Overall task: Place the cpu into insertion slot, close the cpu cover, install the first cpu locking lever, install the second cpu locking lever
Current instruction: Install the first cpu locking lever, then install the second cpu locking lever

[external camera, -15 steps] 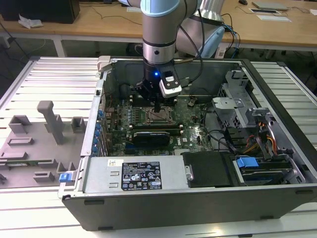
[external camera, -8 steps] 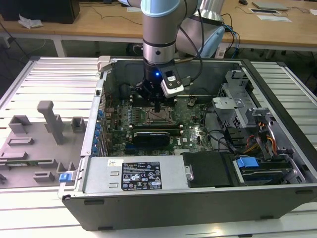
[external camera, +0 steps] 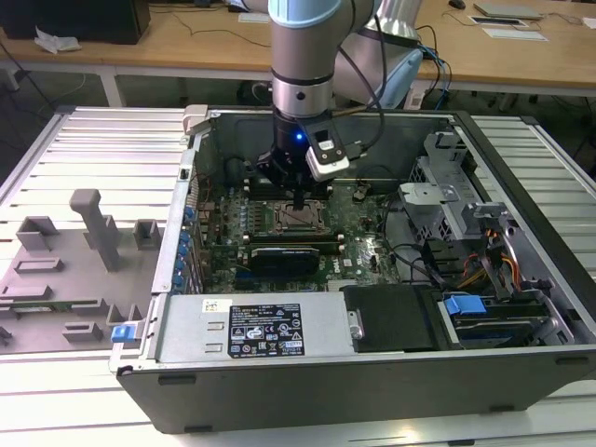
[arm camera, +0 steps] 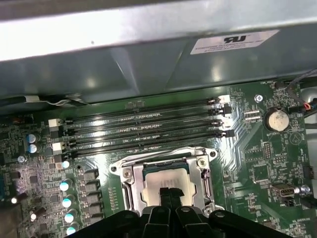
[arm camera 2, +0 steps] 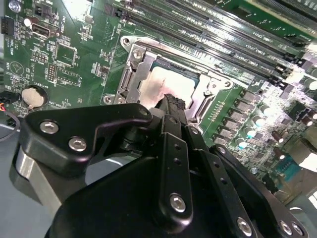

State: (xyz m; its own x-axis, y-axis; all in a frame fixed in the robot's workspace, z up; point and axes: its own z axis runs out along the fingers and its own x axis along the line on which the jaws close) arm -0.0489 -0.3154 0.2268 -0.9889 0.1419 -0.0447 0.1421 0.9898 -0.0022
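Your gripper point(arm camera: 166, 194) hangs straight down inside the open case point(external camera: 521, 363), its black fingertips pinched together with nothing between them, pressed to or just above the cpu point(arm camera: 163, 184). In both wrist views the pale chip lies flat in the slot point(arm camera 2: 171, 82), the grey cover point(arm camera: 205, 173) framing it so that only the metal top shows through the window; the closed tips look meant for pushing, not grasping. Whether the levers are latched you cannot tell from here. Memory slots point(arm camera: 143, 131) run just beside the socket, a coin battery point(arm camera: 276, 119) sits well apart on the board, and the case rests on a slatted tabletop point(external camera: 84, 149) next to a grey fixture tray point(external camera: 65, 279).
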